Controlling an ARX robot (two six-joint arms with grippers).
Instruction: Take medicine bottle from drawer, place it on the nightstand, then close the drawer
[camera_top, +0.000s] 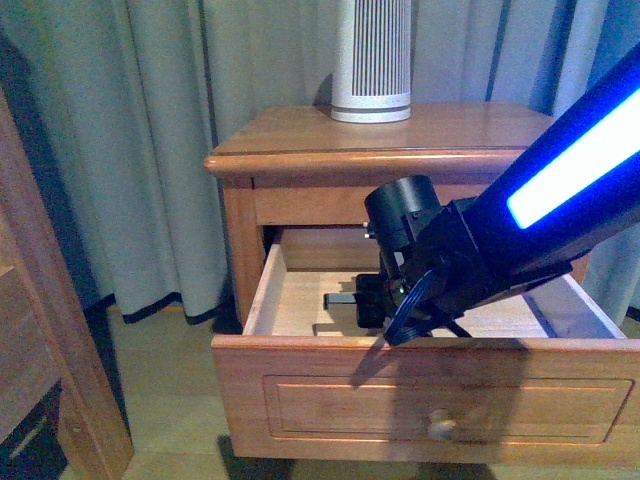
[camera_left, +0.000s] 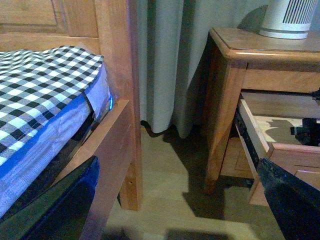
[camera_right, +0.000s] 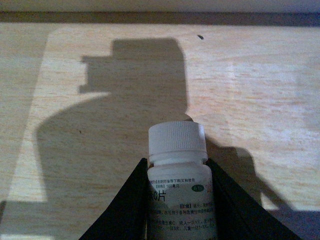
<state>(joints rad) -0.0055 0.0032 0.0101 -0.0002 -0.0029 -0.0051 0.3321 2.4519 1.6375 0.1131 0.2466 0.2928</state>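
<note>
Medicine bottle (camera_right: 177, 140) pinched in right gripper (camera_right: 176, 165), only in wrist view, front shows arm (camera_top: 490, 245) in drawer (camera_top: 420, 395), left gripper (camera_left: 177, 170) spread

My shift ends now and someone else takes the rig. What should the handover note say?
Left gripper: open, holding nothing, outside the drawer.
Right gripper: down inside the drawer, fingers against both sides of the medicine bottle.
Done: drawer pulled out, bottle gripped.
Left to do: lift the bottle out, set it on the nightstand top clear of the ribbed device, then push the drawer shut.
</note>
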